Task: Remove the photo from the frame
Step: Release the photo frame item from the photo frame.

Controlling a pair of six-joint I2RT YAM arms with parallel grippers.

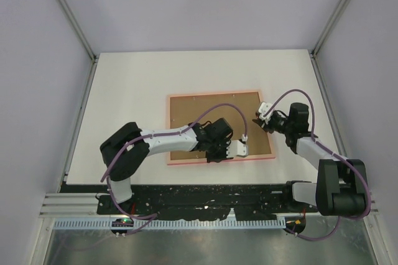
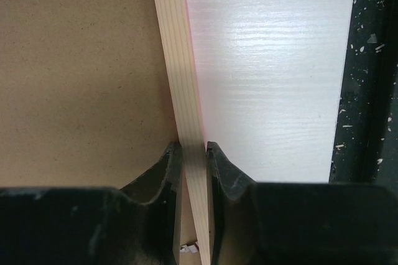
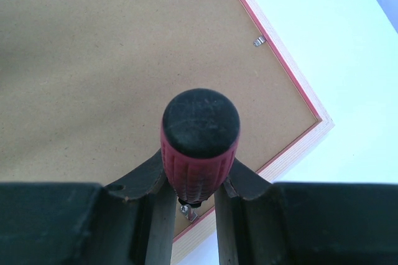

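Frame (image 2: 175, 60) is being pinched on its near rail by the clenched left gripper (image 2: 193, 147). The right gripper (image 3: 198, 168) is grasping a red-handled tool (image 3: 200, 122) over a metal clip (image 3: 188, 212). The frame is lying face down mid-table (image 1: 130, 91), with the backing board (image 3: 93, 60) still seated and hiding the photo, so removal is barely beginning.

A robotics lab's test cell: a white table (image 1: 130, 84) boxed in by pale walls (image 1: 186, 4) and aluminium corner posts (image 1: 68, 11), with a cabled left arm (image 1: 165, 140) and right arm (image 1: 309, 148) bolted to a metal rail (image 1: 68, 206) at its near edge, beside a slotted cable duct (image 1: 186, 223).
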